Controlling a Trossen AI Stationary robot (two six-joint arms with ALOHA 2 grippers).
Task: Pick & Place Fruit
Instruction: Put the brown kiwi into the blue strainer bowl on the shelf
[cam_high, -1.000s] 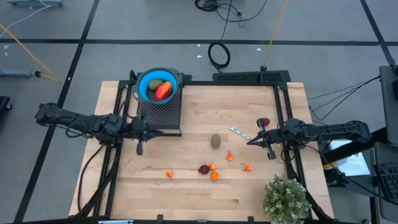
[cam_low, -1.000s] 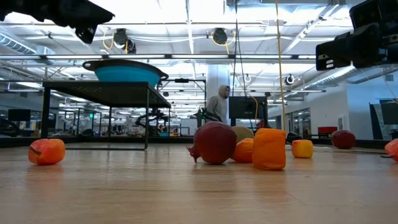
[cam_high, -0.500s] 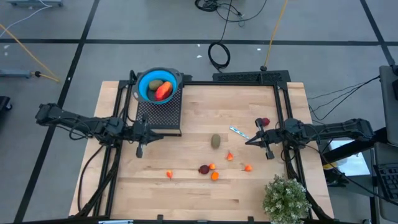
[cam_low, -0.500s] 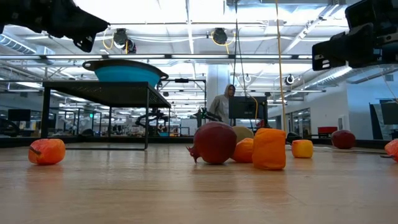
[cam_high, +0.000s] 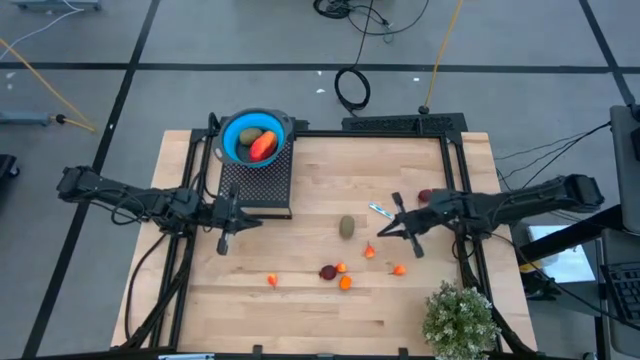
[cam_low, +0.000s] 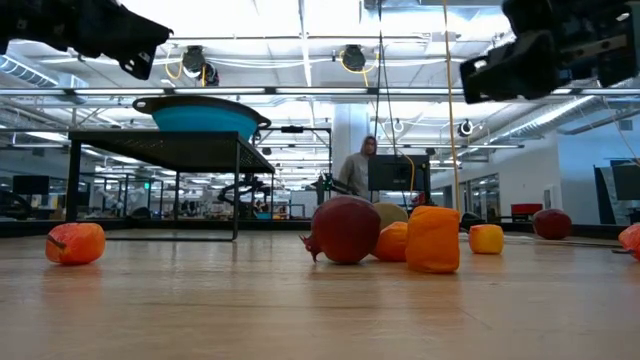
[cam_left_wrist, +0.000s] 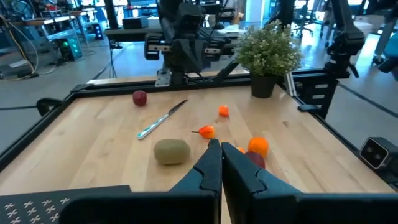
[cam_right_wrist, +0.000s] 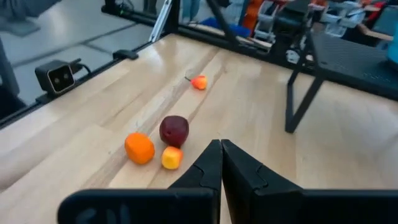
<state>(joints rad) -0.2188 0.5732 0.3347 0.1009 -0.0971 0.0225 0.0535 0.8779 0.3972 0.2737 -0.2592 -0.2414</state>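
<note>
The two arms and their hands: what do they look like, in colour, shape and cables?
Both arms are black and built of slim jointed links. The left hand and the right hand each end in two dark, angular fingers that taper to narrow tips. Black cables run along the links and hang in loops below each arm. No markings are visible on them.

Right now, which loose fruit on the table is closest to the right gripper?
The small orange piece just below the right gripper tip; the brownish-green oval lies farther away.
</note>
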